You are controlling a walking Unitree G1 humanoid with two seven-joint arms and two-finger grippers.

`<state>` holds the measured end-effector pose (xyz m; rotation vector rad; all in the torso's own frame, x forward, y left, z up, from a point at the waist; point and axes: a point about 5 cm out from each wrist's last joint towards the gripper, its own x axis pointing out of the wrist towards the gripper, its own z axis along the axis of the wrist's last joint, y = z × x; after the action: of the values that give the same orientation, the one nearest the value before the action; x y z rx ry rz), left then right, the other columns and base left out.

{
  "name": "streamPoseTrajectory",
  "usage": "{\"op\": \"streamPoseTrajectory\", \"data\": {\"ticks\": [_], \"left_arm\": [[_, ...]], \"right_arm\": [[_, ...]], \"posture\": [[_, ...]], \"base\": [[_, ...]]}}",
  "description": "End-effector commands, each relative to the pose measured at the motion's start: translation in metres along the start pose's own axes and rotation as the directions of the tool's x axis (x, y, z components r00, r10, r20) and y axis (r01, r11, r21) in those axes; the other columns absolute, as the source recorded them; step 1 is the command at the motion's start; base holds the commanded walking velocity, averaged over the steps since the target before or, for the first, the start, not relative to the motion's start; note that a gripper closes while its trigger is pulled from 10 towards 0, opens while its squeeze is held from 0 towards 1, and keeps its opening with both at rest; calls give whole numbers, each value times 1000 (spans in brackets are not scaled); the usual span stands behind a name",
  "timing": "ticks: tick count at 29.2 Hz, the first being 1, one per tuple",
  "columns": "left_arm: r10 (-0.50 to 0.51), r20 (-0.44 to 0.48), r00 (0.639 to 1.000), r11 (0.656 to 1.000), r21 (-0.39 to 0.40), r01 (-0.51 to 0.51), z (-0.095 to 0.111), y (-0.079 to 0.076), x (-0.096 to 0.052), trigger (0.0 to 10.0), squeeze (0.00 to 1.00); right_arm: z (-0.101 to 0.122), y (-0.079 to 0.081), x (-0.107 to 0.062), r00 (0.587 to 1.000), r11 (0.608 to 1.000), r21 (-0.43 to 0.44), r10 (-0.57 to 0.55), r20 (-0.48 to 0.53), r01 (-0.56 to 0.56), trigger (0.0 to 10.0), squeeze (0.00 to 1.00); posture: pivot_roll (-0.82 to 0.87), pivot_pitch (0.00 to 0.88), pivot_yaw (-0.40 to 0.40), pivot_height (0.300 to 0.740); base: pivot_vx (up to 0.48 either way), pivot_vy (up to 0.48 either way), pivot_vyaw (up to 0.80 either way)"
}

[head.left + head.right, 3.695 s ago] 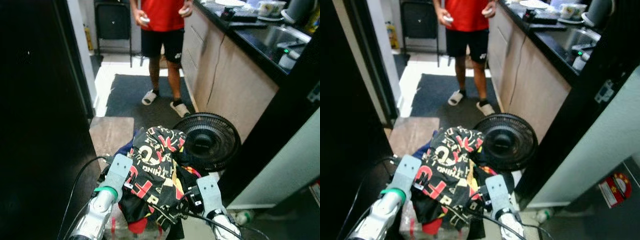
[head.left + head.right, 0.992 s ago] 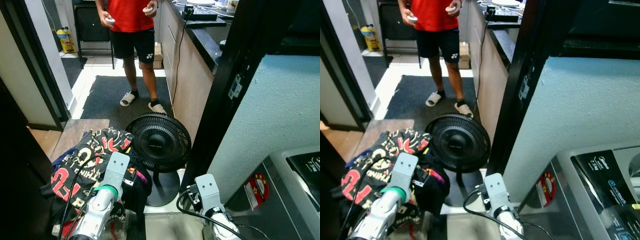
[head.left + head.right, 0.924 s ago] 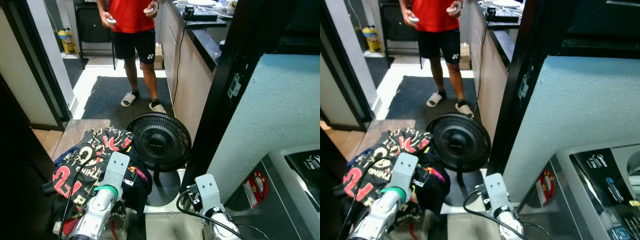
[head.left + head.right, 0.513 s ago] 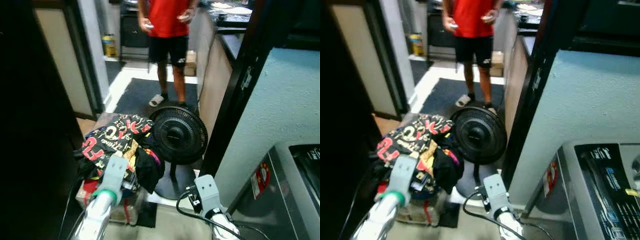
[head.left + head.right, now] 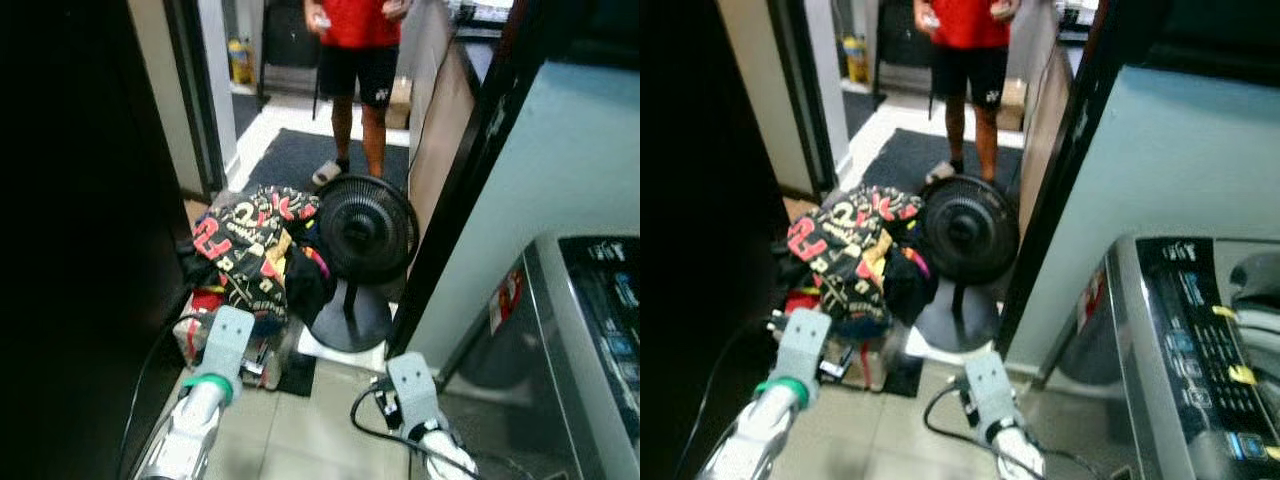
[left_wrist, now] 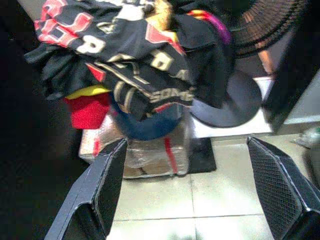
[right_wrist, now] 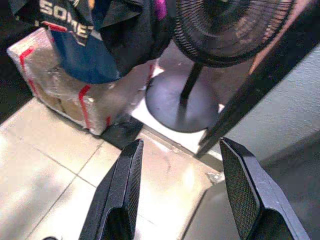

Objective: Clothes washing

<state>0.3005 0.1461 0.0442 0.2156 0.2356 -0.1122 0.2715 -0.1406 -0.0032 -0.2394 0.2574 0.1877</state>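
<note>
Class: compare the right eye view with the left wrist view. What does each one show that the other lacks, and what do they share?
Right eye view alone: the washing machine on the robot's right and a person standing beyond the fan. Left wrist view alone: the wrapped box under the clothes seen closely, between the open left gripper fingers. Shared: the clothes pile, fan and tiled floor.

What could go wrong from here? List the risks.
1. The clothes pile leans against the fan; pulling a garment may tip the fan.
2. A cable loops from the right gripper to its arm and could snag.
3. A person stands just beyond the fan, within the robot's path.
</note>
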Motion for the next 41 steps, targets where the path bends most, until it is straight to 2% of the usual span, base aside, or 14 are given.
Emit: {"op": "streamPoseTrajectory", "data": {"ticks": [1, 4, 17, 35, 41], "left_arm": [[-4, -3, 1000, 1000, 8, 4, -1, -2, 0, 10000, 0], [-2, 2, 1000, 1000, 12, 2, 0, -1, 0, 10000, 0], [1, 4, 1000, 1000, 10, -1, 0, 0, -1, 10000, 0], [0, 2, 1000, 1000, 9, 0, -1, -1, 0, 10000, 0], [-4, 1, 1000, 1000, 8, 4, -1, -2, 0, 10000, 0]], "right_arm": [[-3, 0, -2, 1000, 1000, 3, 1, -9, -1, 10000, 0], [-3, 1, -2, 1000, 1000, -3, 4, -8, -5, 10000, 0], [-2, 2, -2, 1000, 1000, -19, 12, 0, -12, 10000, 0], [-3, 1, -2, 1000, 1000, -15, 9, -1, -9, 10000, 0], [-3, -1, -2, 1000, 1000, 4, 1, -9, -1, 10000, 0]], "posture": [[123, 0, 12, 740], [123, 0, 12, 740], [122, 0, 12, 740], [118, 0, 9, 740], [117, 0, 9, 740]], "base": [[0, 0, 0], [308, 0, 0], [473, 0, 687], [471, 0, 0], [449, 0, -751]]}}
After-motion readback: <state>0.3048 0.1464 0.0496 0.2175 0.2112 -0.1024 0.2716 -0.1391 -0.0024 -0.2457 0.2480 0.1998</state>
